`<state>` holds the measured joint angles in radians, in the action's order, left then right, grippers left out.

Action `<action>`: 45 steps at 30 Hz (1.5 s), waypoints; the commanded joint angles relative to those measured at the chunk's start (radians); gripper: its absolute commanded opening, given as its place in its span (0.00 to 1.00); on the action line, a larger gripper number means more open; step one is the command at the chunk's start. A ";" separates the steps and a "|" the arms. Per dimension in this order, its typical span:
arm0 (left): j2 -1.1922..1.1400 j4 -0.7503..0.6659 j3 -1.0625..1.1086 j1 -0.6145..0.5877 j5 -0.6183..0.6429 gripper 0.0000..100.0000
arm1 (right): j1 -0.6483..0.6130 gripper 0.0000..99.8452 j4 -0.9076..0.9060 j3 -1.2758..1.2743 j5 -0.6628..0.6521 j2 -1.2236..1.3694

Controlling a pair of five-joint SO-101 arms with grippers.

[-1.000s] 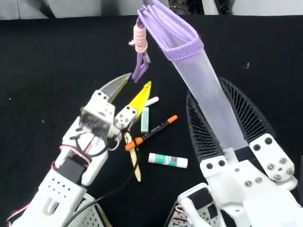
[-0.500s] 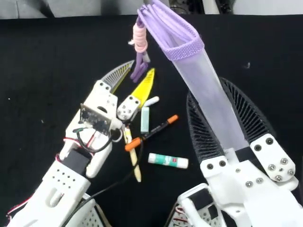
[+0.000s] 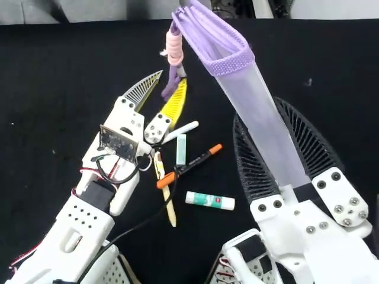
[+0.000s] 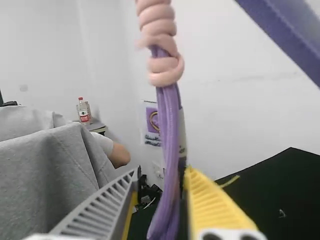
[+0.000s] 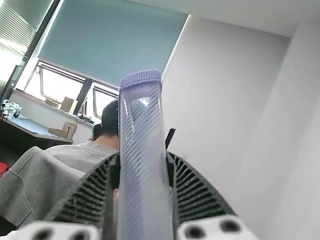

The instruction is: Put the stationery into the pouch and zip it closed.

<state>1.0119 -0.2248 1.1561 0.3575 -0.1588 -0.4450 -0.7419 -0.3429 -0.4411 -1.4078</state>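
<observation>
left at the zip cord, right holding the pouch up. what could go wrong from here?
1. The left gripper has its jaws open around the thin pull cord; on closing, the cord may slip out.
2. The orange pen, glue stick and pencil lie on the table; zipping now would likely shut the pouch empty.
3. The right gripper clamps the pouch at one end only; a tug could drag it loose.
</observation>
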 commanded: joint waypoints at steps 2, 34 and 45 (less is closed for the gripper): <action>-0.002 -0.021 0.002 -0.004 -0.011 0.03 | 0.011 0.01 0.017 0.002 0.000 -0.004; 0.324 -0.158 -0.214 -0.335 -0.003 0.03 | -0.157 0.01 0.227 -0.277 0.008 -0.002; 0.327 -0.158 -0.335 -0.490 -0.003 0.03 | -0.502 0.03 0.379 -0.524 0.008 0.001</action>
<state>1.3326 -0.3721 0.8907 -0.1151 -0.1588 -0.8485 -0.4488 -0.7986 -0.4396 -1.4062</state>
